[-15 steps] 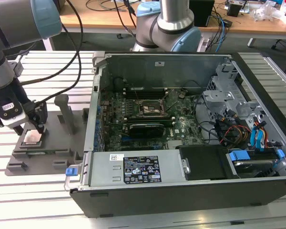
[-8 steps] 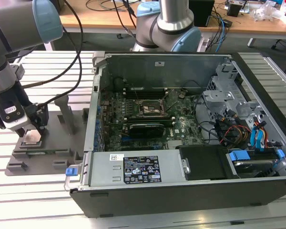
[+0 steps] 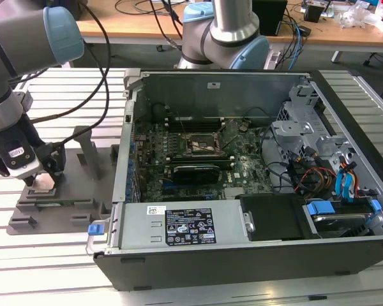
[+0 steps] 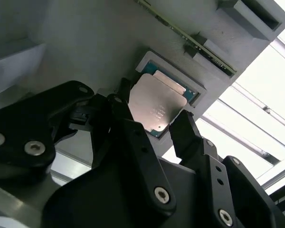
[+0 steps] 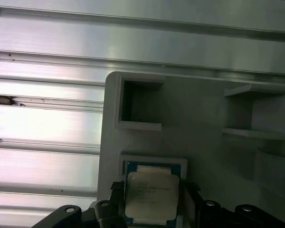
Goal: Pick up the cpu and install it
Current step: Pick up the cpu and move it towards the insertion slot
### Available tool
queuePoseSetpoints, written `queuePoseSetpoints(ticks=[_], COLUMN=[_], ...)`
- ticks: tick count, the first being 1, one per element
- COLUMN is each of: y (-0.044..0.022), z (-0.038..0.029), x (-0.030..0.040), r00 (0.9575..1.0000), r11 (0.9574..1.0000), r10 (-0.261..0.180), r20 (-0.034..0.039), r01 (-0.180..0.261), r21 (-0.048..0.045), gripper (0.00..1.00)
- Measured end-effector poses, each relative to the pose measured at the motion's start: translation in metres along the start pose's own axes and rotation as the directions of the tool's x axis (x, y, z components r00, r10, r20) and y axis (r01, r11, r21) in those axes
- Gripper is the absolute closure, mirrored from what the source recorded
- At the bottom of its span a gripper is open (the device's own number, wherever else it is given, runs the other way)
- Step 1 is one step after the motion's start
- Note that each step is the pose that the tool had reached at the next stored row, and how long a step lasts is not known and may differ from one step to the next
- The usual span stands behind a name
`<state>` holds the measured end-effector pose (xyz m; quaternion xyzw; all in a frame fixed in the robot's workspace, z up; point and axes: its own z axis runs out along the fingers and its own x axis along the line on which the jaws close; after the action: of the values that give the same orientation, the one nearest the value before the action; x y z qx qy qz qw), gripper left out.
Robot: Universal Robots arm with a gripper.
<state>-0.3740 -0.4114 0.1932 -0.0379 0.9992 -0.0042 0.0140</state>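
Starting at the exterior view's left, the gripper (image 3: pixel 43 181) is seen lowered onto the grey fixture (image 3: pixel 57 210) on the slotted table (image 3: pixel 51 271). The cpu (image 3: pixel 43 185) is found there, between the fingertips, at the fixture's square recess (image 4: pixel 149 59). In both wrist views the cpu (image 4: pixel 156 107) (image 5: pixel 151 194) is shown lying flat with its silver plate turned up towards the cameras and a thin green rim around it. It is nearly square, so no long axis can be made out. The gripper (image 4: pixel 152 111) (image 5: pixel 149 195) is part open: its black fingers (image 4: pixel 183 130) are beside two opposite edges of the cpu, which is not yet gripped between them.

Just to the right on the fixture, one grey upright is seen close to the gripper. Further right the open case (image 3: pixel 242 255) is placed, and its side wall (image 3: pixel 124 146) stands between the fixture and the socket (image 3: pixel 201 143) on the board inside. The base of another arm (image 3: pixel 223 32) is seen behind the case.
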Motion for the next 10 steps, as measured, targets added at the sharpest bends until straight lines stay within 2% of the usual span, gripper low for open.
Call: queuePoseSetpoints(ticks=[4,10], y=[-0.0016,-0.0016], z=[0.0051,0.0060], x=[0.0003,0.0003], r00=[1.0000,1.0000], r11=[1.0000,1.0000], r10=[-0.003,-0.003], r20=[0.0000,0.0000], r01=[0.003,0.003], r21=[0.0000,-0.0006], gripper=[0.40,0.40])
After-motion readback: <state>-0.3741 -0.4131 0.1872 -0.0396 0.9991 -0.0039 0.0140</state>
